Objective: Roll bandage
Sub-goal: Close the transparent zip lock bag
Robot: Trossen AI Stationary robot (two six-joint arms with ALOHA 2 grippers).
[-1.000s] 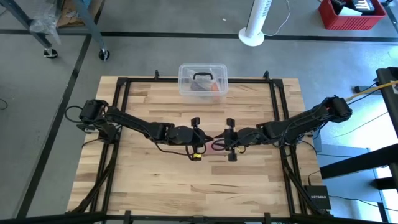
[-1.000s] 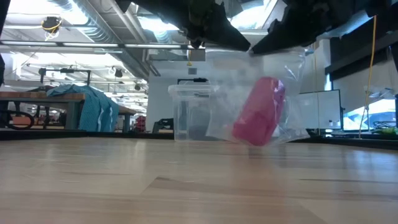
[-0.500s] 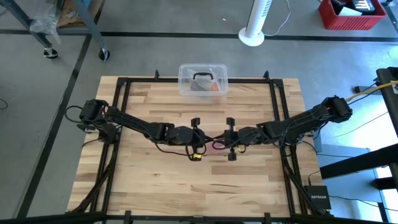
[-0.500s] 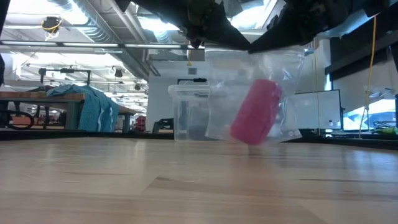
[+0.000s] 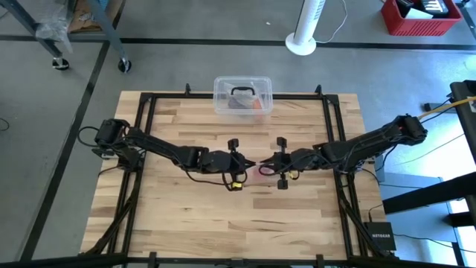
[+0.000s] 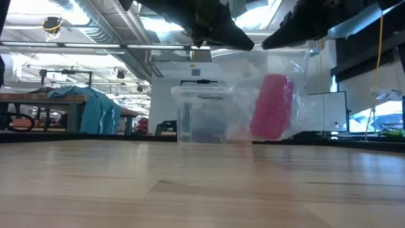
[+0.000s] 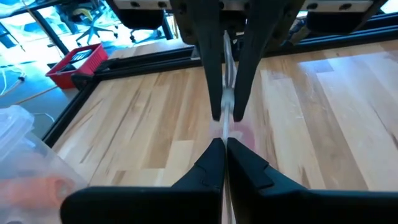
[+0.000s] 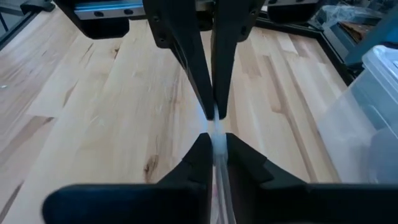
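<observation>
— Between the two grippers, what do you see?

— A clear bag (image 6: pixel 269 95) hangs there, up off the table (image 5: pixel 186 216). The bandage (image 6: pixel 271 107) is inside it, a small pink roll. It stands almost straight up and sits below the right gripper (image 5: pixel 269 162).

— Who is holding the bag?

— Both do. The left gripper (image 5: pixel 245 164) is squeezed tight on the bag's top edge. The right gripper is pinched on the same edge, just beside it. Their tips almost touch, nose to nose.

— Does the roll touch the table?

— No. It hangs above the wood, inside the bag.

— What else is near?

— A clear box (image 5: pixel 242 95) with a black handle (image 5: pixel 242 91) sits past both grippers, at the far edge of the table. Something orange lies in it.
</observation>
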